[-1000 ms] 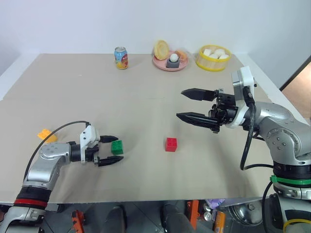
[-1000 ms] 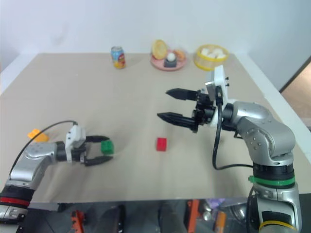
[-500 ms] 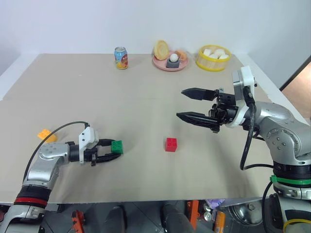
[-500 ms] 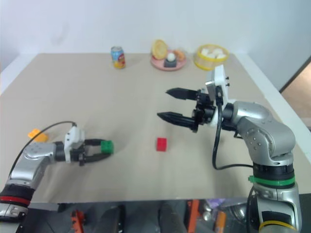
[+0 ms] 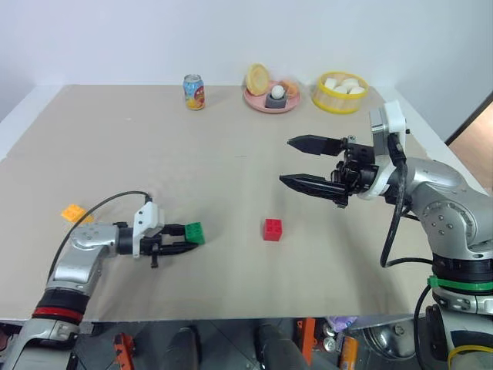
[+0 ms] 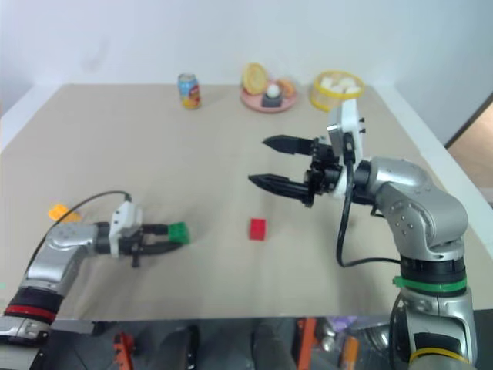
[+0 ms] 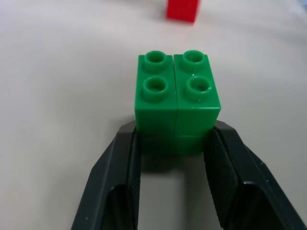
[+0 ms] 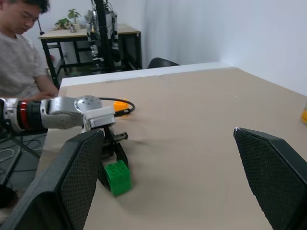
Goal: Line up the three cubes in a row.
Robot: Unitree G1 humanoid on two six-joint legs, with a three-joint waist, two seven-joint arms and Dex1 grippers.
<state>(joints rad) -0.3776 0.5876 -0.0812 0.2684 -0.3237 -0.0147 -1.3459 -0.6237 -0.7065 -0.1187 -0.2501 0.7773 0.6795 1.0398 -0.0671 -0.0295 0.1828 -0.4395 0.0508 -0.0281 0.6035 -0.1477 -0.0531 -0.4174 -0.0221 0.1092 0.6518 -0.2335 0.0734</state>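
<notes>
Green cube (image 7: 177, 103) on the table (image 5: 231, 154), studs up, clamped at its lower sides between the two fingers of the left gripper (image 5: 185, 239). Red cube (image 5: 271, 230) sits alone to its right, well apart. Orange cube (image 5: 73, 213) lies near the table's left edge, beside the left arm. Right gripper (image 5: 296, 162) hangs above the table with fingers wide apart, holding nothing. Can (image 5: 193, 92) at the far edge.

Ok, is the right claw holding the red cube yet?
No, the right claw hangs open above the table, and the red cube sits alone on the surface below it.
</notes>
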